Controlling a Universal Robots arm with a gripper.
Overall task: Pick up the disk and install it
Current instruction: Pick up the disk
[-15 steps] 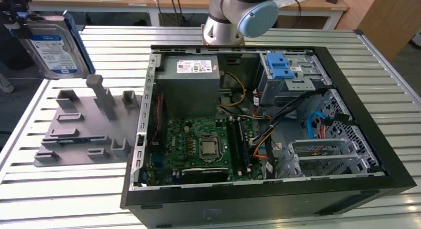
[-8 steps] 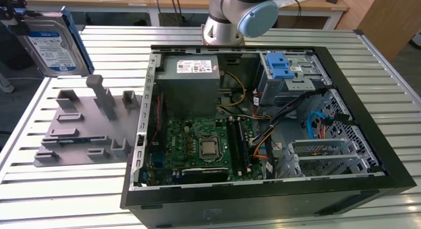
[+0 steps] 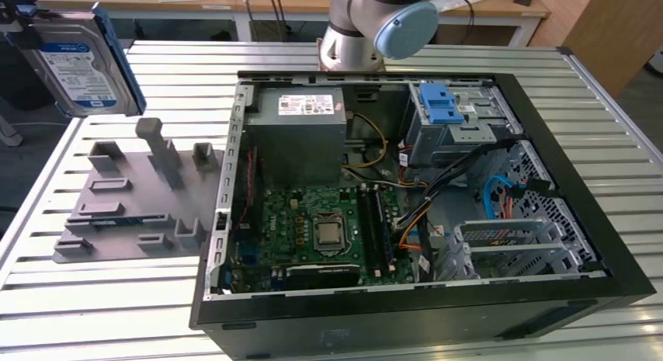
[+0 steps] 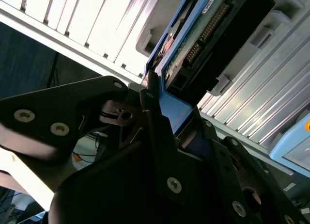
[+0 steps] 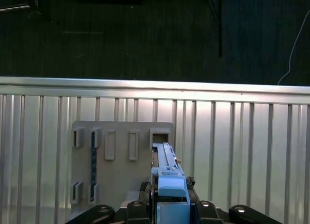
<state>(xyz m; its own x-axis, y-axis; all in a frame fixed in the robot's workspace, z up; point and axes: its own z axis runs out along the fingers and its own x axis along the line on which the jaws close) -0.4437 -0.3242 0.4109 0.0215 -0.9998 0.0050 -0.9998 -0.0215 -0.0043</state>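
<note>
Disk (image 3: 81,66) is clamped in the jaws, which are closed on its blue frame (image 4: 175,112), connector edge pointing toward the wrist. It is held clear of the desk (image 3: 104,299), label toward the exterior camera, at the exterior view's upper left. In the first wrist view the disk's edge (image 5: 167,170) lines up over the grey slotted fixture (image 5: 121,170) on the slatted desk. To the exterior view's right of the fixture is the open computer case (image 3: 414,308), with its blue-latched drive cage (image 3: 451,105) near the arm base (image 3: 362,27).
</note>
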